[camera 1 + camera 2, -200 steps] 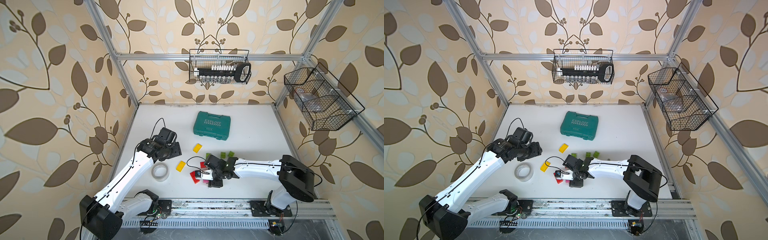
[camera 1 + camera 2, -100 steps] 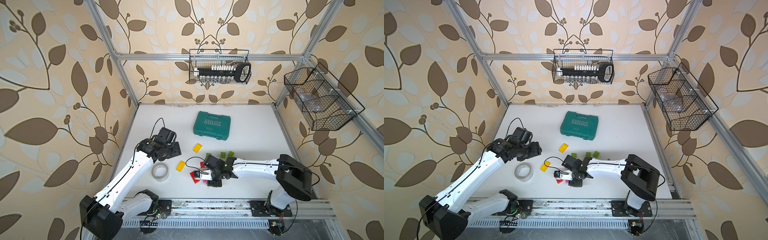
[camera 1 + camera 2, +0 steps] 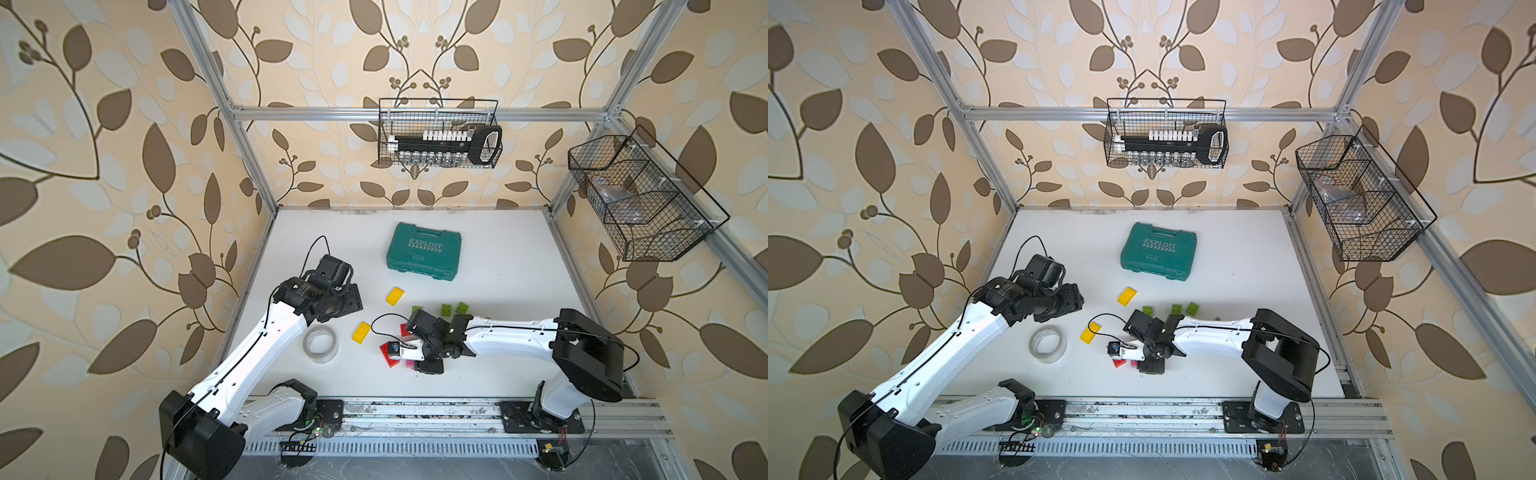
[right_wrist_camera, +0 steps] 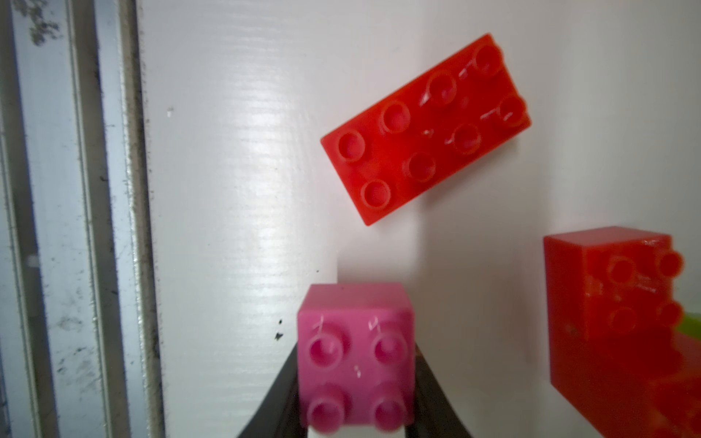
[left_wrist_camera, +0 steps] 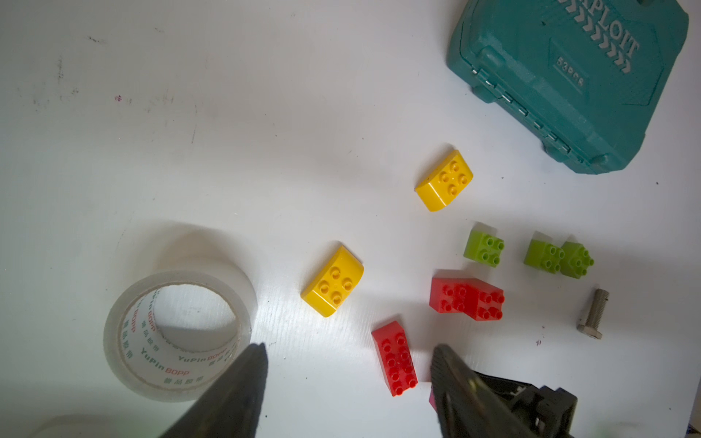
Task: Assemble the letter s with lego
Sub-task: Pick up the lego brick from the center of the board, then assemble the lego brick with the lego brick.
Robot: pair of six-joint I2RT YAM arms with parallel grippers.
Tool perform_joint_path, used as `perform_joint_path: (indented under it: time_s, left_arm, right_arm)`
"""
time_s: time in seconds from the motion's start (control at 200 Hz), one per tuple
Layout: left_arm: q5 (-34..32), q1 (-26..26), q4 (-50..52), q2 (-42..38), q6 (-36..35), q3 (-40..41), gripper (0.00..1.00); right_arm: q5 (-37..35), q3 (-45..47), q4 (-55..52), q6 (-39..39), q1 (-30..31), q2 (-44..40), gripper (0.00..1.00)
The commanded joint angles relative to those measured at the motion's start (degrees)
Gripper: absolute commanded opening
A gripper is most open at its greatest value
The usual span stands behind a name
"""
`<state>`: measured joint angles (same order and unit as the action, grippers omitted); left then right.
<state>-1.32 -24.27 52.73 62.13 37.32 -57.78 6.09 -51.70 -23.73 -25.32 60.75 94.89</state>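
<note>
In the right wrist view my right gripper (image 4: 355,366) is shut on a small pink lego brick (image 4: 354,341), one dark finger against each side, studs facing the camera. A long red brick (image 4: 425,129) lies flat just beyond it, and a red stacked cluster (image 4: 614,295) sits off to one side. In a top view the right gripper (image 3: 415,364) is low over the table near the front. My left gripper (image 5: 349,364) hangs open and empty above the table. Below it lie two yellow bricks (image 5: 333,280) (image 5: 444,180), three green bricks (image 5: 484,249) and the red cluster (image 5: 466,297).
A roll of clear tape (image 3: 320,343) lies left of the bricks. A teal tool case (image 3: 424,251) sits behind them. A grey bolt (image 5: 591,313) lies beside the green bricks. The metal front rail (image 4: 76,227) runs close to the pink brick. Wire baskets (image 3: 644,199) hang on the walls.
The right gripper's jaws have closed onto the pink brick and the arm has edged slightly left. The left arm has not moved.
</note>
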Motion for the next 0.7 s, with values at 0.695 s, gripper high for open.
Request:
perform_joint_path:
  time_s: [0.695]
  left_arm:
    - [12.22, 0.89, -7.81, 3.73, -5.74, 1.78, 0.7]
  right_arm:
    - [3.61, -27.93, -21.01, -14.48, -11.81, 4.45, 0.17]
